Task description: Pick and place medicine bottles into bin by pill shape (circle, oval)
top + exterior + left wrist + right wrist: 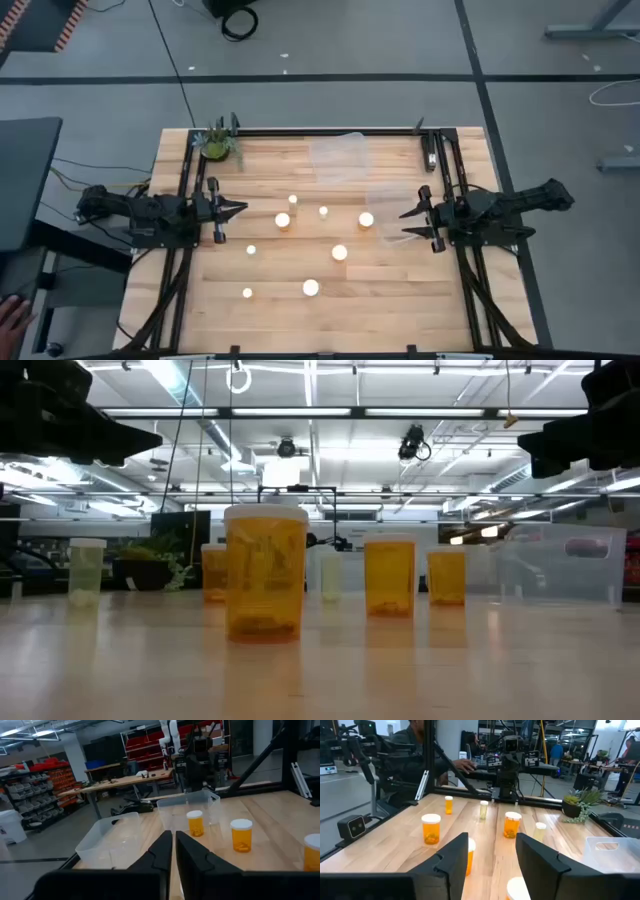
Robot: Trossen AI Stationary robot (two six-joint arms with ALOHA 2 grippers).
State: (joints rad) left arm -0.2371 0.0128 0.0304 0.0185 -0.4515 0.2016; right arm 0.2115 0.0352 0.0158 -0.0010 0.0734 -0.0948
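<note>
Several amber medicine bottles with white caps stand upright on the wooden table, among them one (366, 220) toward the right, one (283, 221) toward the left and one (311, 288) near the front. My left gripper (243, 208) hovers shut at the table's left side, its fingers (173, 840) pointing toward the middle. At the right side my right gripper (404, 224) hovers open, pointing toward the bottles, with nothing between its fingers (492, 841). In the low view both grippers hang above the table, the left (130, 440) and the right (545, 455).
Two clear plastic bins stand toward the far right of the table, one (338, 157) at the far edge and one (395, 197) beside my right gripper. A small potted plant (217, 146) sits at the far left corner. Black frame rails (445, 170) border the table.
</note>
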